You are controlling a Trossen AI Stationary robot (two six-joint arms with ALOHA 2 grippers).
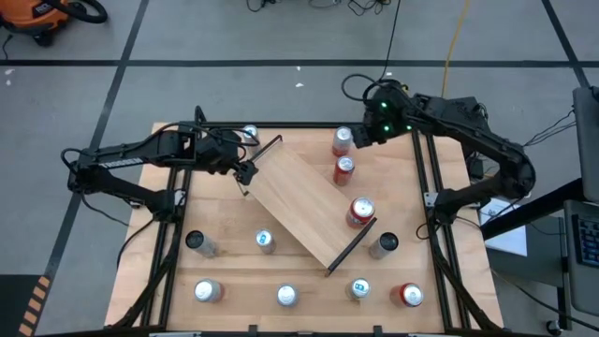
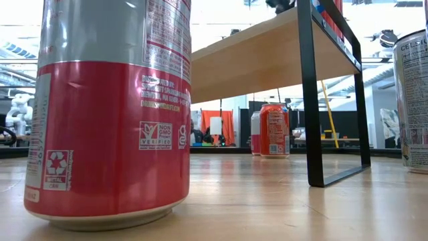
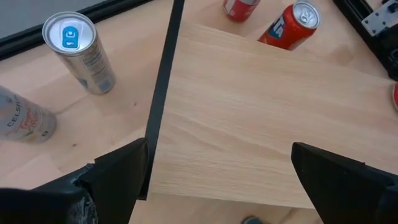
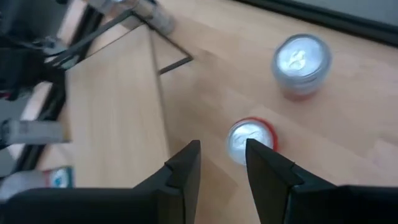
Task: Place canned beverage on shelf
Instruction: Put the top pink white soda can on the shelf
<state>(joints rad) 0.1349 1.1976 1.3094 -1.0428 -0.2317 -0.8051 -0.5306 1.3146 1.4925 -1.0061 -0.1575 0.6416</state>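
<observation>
The dark left arm reaches in high above the worktop, its black two-finger left gripper [image 1: 246, 175] spread wide. The dark right arm folds back over the worktop's far edge, its right gripper [image 4: 222, 163] narrowed, holding nothing.

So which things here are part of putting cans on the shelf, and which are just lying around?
Job:
- rectangular light-wood shelf with black end rails
- red can on the shelf
- two red cans beside the right pincer
- other cans on the tabletop

Lying about:
- orange vacuum on the floor
- floor cables
</observation>
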